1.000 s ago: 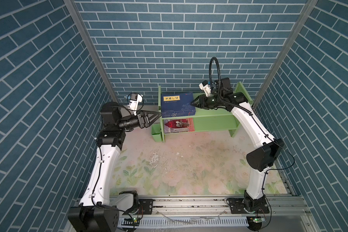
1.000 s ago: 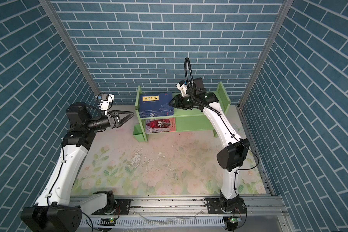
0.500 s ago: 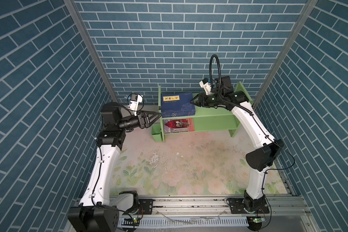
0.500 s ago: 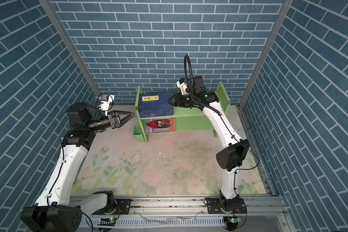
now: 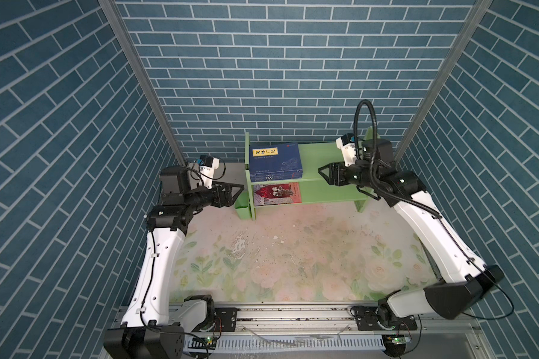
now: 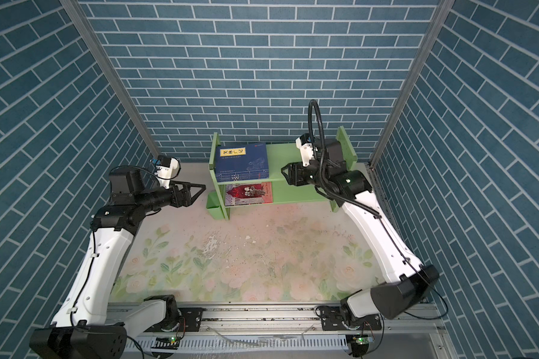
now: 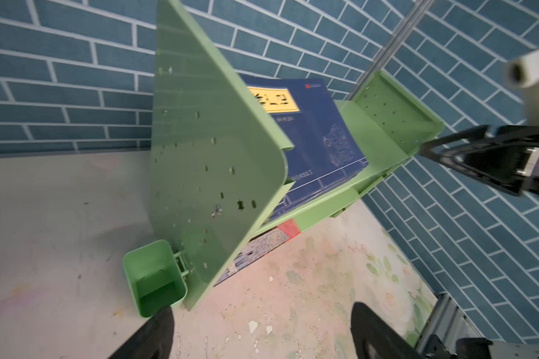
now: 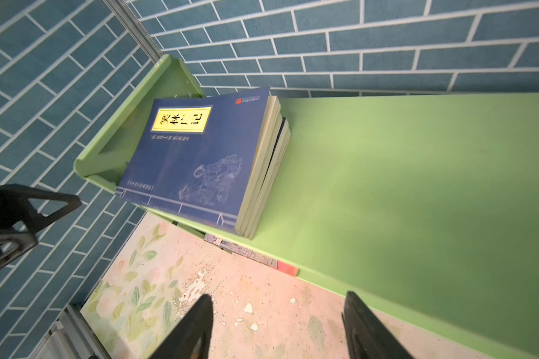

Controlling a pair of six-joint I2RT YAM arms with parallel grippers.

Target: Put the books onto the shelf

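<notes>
Currently, the shelf (image 5: 321, 155) stands on the table (image 5: 293, 264) at its 12 o'clock edge, close to the brick wall (image 5: 277, 77). A stack of dark blue books (image 5: 276, 161) lies flat on the upper tier at its 9 o'clock end, just beside the perforated side panel (image 7: 206, 155). The top cover bears a yellow title label (image 5: 264, 152). The red-and-grey book (image 5: 277, 193) lies flat on the lower tier, directly below the stack. A small green cup (image 5: 241, 209) hangs on the outer face of that side panel, low down near the table.

The left pincer (image 5: 238, 194) hovers at 9 o'clock of the shelf, near the side panel and above the cup. Its jaws are spread and hold nothing.

The right pincer (image 5: 322, 174) hovers at 3 o'clock of the stack, by the front edge of the upper tier and apart from the books. Its jaws are spread and hold nothing.
</notes>
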